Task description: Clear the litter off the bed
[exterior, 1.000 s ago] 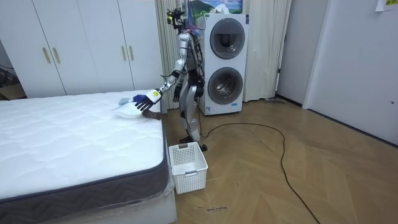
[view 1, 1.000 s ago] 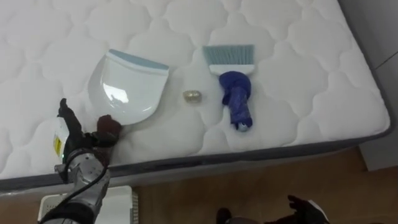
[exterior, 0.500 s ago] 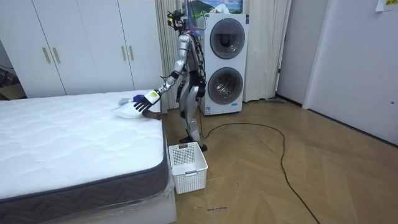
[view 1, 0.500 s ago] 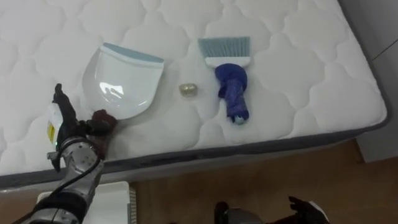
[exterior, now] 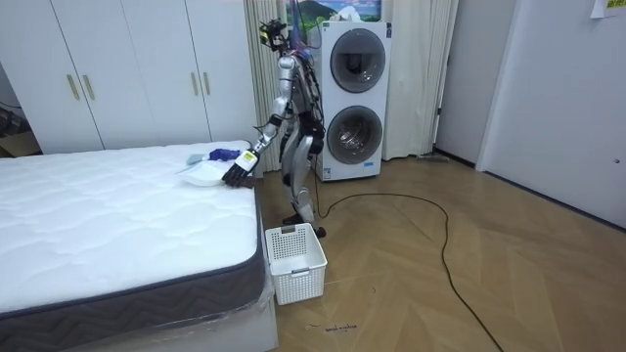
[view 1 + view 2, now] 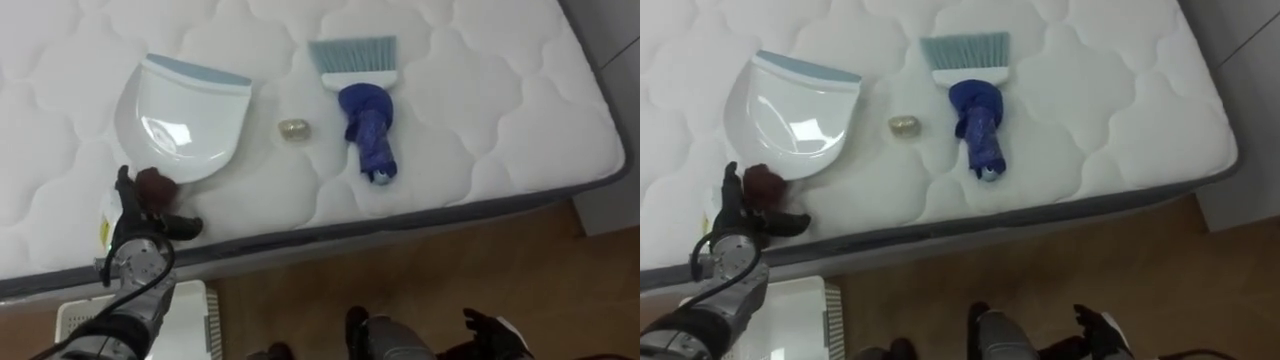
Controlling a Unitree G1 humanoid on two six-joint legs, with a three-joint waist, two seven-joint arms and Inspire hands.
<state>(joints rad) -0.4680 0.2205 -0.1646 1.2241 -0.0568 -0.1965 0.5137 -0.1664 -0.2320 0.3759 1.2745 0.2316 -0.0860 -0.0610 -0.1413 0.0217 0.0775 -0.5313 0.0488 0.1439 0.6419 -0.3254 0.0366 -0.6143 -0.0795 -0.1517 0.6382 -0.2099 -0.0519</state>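
Observation:
A white dustpan [image 6: 185, 115] with a blue lip lies on the white mattress [image 6: 480, 110], its dark red handle [image 6: 154, 184] pointing at the near edge. To its right lies a small beige crumpled ball [image 6: 292, 129]. Further right is a hand brush [image 6: 365, 125] with a dark blue handle and pale blue bristles. My left hand [image 6: 135, 235] is open at the mattress edge just below and left of the dustpan handle, fingers straight up beside it and thumb stuck out to the right. My right hand [image 6: 495, 335] hangs low by my side.
I stand at the bed's corner, with a stacked washer and dryer [image 5: 354, 108] behind me. A white laundry basket [image 5: 293, 259] stands on the wooden floor by the bed's side, close below my left arm.
My left hand has dropped from above the mattress left of the dustpan's handle down to the mattress edge by the handle. The eye view has shifted a little. Dustpan, ball and brush lie as before.

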